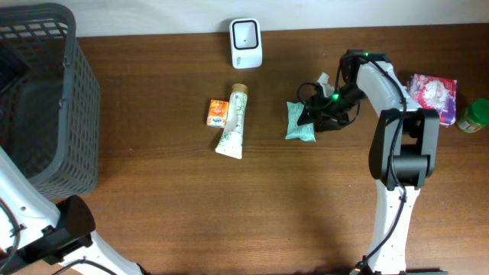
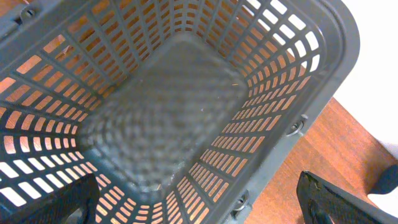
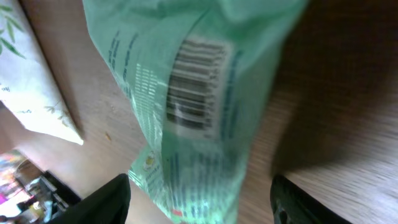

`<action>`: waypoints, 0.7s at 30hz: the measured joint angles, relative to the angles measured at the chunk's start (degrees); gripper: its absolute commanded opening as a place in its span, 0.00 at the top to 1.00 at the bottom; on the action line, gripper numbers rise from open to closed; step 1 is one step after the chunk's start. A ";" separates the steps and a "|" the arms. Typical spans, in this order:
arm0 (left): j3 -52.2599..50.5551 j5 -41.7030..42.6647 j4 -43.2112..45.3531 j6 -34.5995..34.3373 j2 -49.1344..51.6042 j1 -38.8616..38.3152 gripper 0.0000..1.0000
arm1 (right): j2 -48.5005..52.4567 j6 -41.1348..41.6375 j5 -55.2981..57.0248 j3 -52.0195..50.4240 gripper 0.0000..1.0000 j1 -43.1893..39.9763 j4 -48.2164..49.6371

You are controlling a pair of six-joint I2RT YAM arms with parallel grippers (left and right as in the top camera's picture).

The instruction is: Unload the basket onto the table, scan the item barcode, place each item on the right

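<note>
The item is a green packet (image 1: 300, 122) lying flat on the wooden table, right of centre. In the right wrist view the green packet (image 3: 186, 106) fills the middle, its barcode (image 3: 199, 87) facing the camera. My right gripper (image 3: 200, 202) is open. Its two dark fingertips (image 3: 106, 199) stand on either side of the packet's near end, with gaps between them and it. In the overhead view my right gripper (image 1: 315, 114) hovers at the packet's right edge. A white scanner (image 1: 246, 43) stands at the table's back edge. My left gripper (image 2: 199, 205) is open above the basket, holding nothing.
A dark grey basket (image 1: 42, 99) stands at the far left, and its floor (image 2: 161, 106) is bare. A white tube (image 1: 233, 122) and a small orange packet (image 1: 218, 113) lie left of the green packet. A pink package (image 1: 433, 95) and a green jar (image 1: 474, 116) sit at the far right.
</note>
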 measured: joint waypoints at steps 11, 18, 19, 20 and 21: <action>0.00 0.00 0.00 0.00 0.00 0.00 0.01 | 0.22 1.88 -3.19 1.42 0.51 4.81 -1.03; 0.02 0.00 0.00 0.02 0.00 0.00 0.01 | 0.61 6.21 9.97 17.38 0.70 10.12 -8.68; 0.00 0.00 0.00 0.02 0.00 -0.02 0.01 | 0.63 12.98 17.33 17.29 0.76 15.23 -4.17; 0.00 0.00 0.07 0.00 0.00 0.00 0.01 | 0.63 18.64 21.46 17.35 0.86 18.23 1.11; 0.00 0.00 0.07 0.02 0.00 0.00 0.01 | 0.63 24.15 24.28 17.35 0.90 19.96 5.57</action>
